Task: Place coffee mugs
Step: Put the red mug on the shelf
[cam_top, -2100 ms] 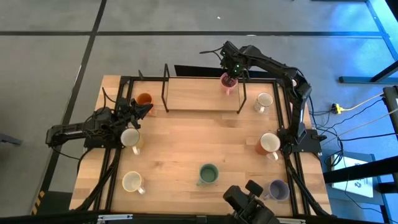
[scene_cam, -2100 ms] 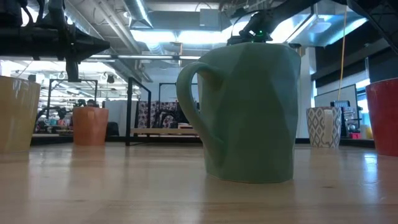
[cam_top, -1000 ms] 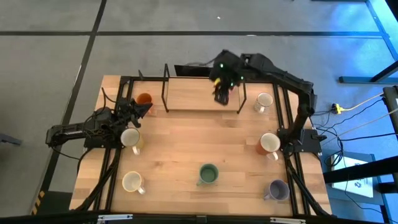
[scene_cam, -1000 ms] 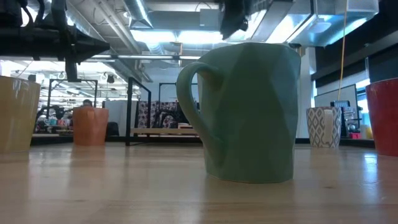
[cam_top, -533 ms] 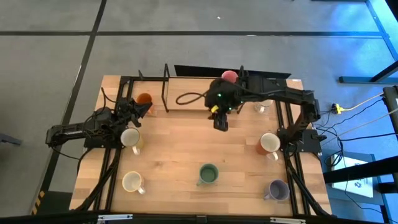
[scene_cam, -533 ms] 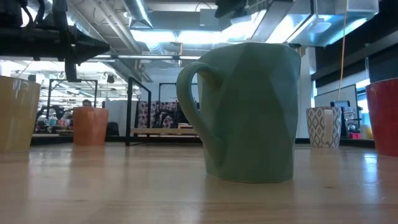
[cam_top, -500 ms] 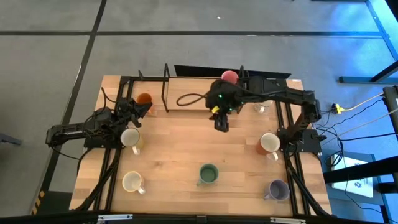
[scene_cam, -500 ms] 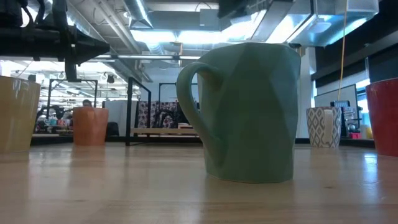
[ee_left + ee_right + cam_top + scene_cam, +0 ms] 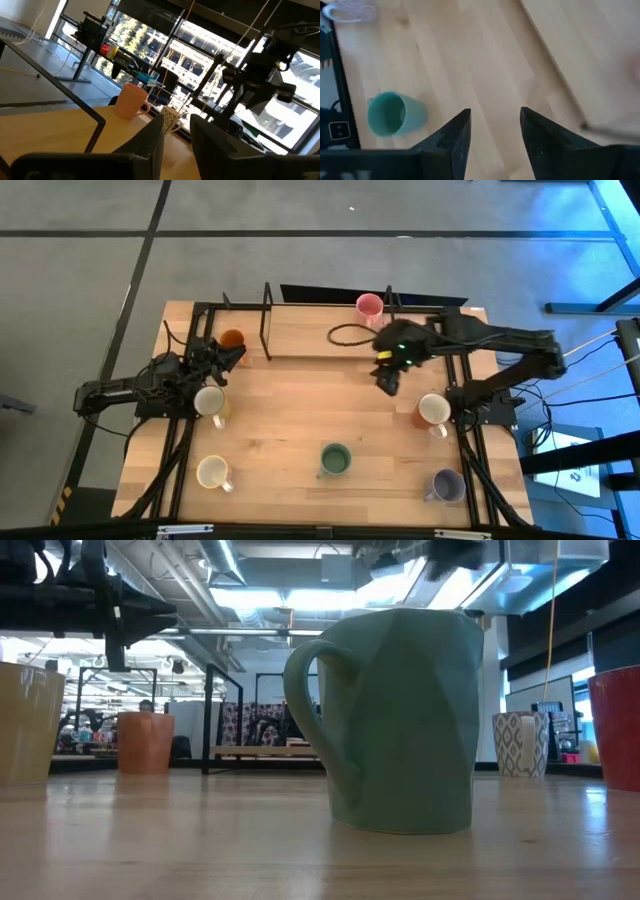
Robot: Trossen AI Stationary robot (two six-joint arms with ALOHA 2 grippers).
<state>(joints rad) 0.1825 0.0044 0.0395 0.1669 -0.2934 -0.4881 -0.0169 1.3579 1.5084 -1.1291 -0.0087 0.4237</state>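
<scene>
Black right hand (image 9: 388, 380) over mid-tabletop (image 9: 290, 415), fingers apart, empty; left hand (image 9: 224, 356) beside orange mug (image 9: 232, 339), fingers slightly apart, nothing between. Pink mug (image 9: 369, 304) up on shelf (image 9: 320, 330), seemingly placed; other mugs waiting round the edges. Patterned mug (image 9: 520, 743) plain in low view, hidden under right arm from above.

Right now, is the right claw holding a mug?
No, the right claw is open and empty above bare wood, with the green mug off to its side.

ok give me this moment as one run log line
right gripper: open, empty, above bare table | left gripper: beside orange mug | pink mug: on back shelf | green mug: front centre, untouched
</scene>
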